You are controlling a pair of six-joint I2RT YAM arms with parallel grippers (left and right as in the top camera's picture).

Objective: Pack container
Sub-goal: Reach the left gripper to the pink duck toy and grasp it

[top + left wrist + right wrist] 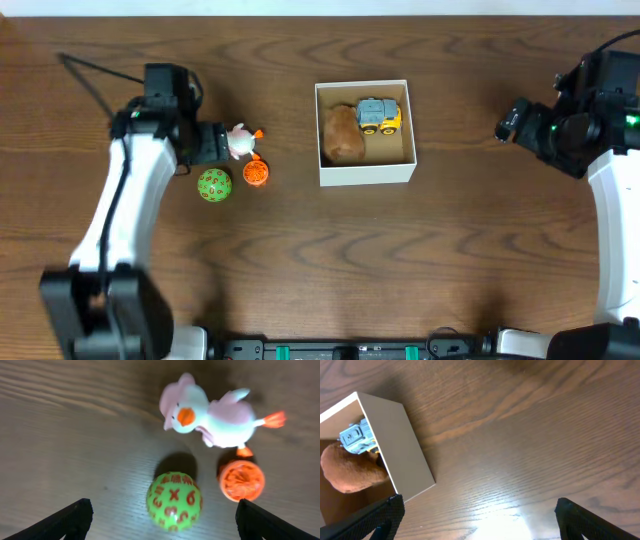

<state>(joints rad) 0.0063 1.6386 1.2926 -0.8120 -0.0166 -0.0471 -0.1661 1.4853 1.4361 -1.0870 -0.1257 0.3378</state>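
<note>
Wood table (300, 280), container (366, 173) between left gripper (221, 145) and right gripper (508, 121), both spread wide

Left gripper (172, 522): fingers being held wide apart, pointed toward 3 o'clock.
Right gripper (485, 522): fingers being held spread, pointed toward 9 o'clock.

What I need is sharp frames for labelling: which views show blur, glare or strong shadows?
Left wrist: the duck toy is slightly blurred, and the green ball throws a dark shadow. Right wrist: glare on the table at the bottom; the container is sharp. Overhead: even light, no glare.
</note>
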